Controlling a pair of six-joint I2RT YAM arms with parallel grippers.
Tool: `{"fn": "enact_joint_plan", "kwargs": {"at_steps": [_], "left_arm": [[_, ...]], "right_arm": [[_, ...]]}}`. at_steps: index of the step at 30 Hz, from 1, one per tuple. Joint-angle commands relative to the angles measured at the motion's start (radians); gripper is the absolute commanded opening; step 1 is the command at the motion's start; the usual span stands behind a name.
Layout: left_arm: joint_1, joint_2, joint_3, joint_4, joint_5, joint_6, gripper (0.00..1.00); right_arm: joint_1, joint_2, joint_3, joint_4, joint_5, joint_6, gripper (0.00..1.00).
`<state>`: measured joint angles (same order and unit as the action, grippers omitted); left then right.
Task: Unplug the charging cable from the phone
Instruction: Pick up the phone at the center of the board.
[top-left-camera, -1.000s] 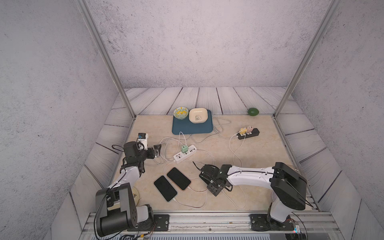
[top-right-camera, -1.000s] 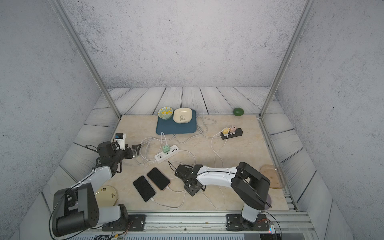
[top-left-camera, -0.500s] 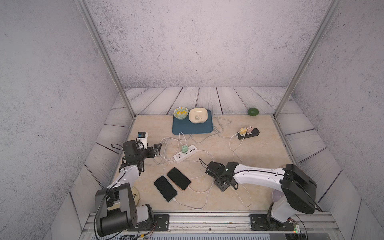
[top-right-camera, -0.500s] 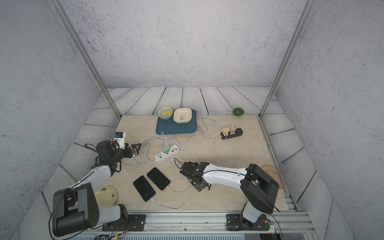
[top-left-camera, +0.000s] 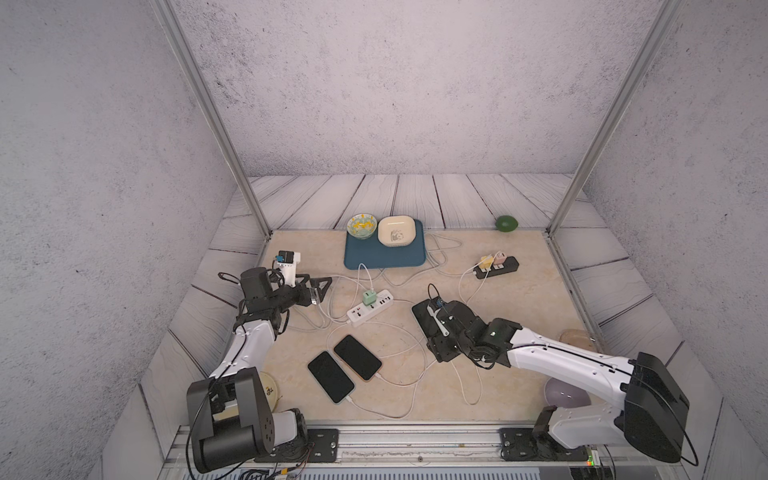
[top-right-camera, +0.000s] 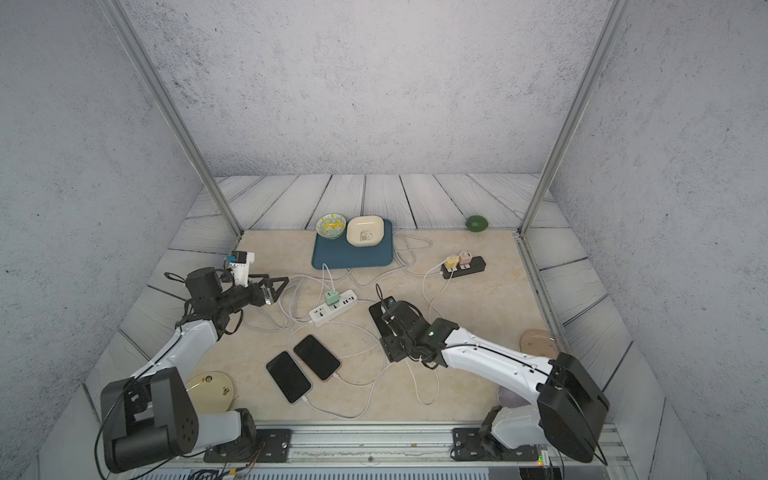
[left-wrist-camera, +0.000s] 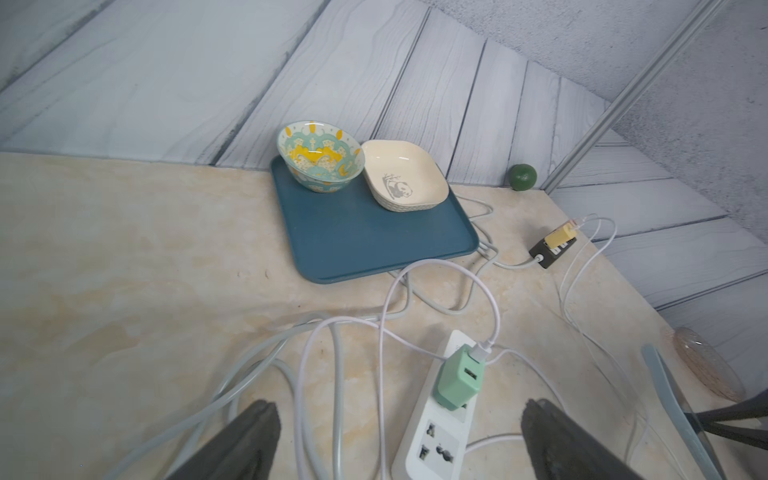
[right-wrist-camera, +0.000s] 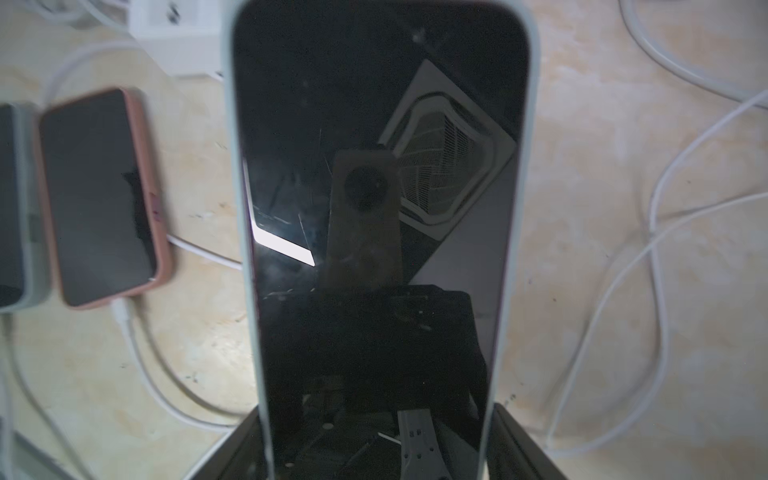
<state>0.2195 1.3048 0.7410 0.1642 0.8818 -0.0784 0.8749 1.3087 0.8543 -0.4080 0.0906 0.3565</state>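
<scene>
Beige marbled tabletop (top-left-camera: 536, 299), grey walls (top-left-camera: 374, 83), white cables (right-wrist-camera: 122, 316). The right gripper (right-wrist-camera: 376, 444), clamping a phone (right-wrist-camera: 374, 166) seemingly lifted, has shifted rearward. The left gripper (top-left-camera: 319, 289) gapes wide.

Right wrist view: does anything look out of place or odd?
Yes: the pale-cased phone is clamped in the right gripper with no cable visible on it, while the pink-cased phone lies flat with its cable plugged in.

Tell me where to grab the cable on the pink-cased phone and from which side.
Grip the short white plug where it enters the pink-cased phone, not the slack cable. The phone lies flat, screen up, so come from above, jaws across the plug's width, likely pulling straight out along the phone's length.
</scene>
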Motion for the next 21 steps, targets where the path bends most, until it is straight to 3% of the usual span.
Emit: {"fn": "enact_joint_plan", "kwargs": {"at_steps": [1, 11, 21], "left_arm": [[-0.029, -0.001, 0.045, -0.079, 0.118, -0.020, 0.98], [-0.126, 0.006, 0.180, -0.338, 0.320, 0.058, 0.98], [-0.259, 0.006, 0.320, -0.776, 0.493, 0.372, 0.98]], "right_arm": [[-0.054, -0.050, -0.048, 0.271, -0.230, 0.020, 0.60], [-0.177, -0.010, -0.132, 0.751, -0.655, 0.171, 0.59], [-0.185, 0.074, -0.138, 1.018, -0.828, 0.252, 0.57]]}}
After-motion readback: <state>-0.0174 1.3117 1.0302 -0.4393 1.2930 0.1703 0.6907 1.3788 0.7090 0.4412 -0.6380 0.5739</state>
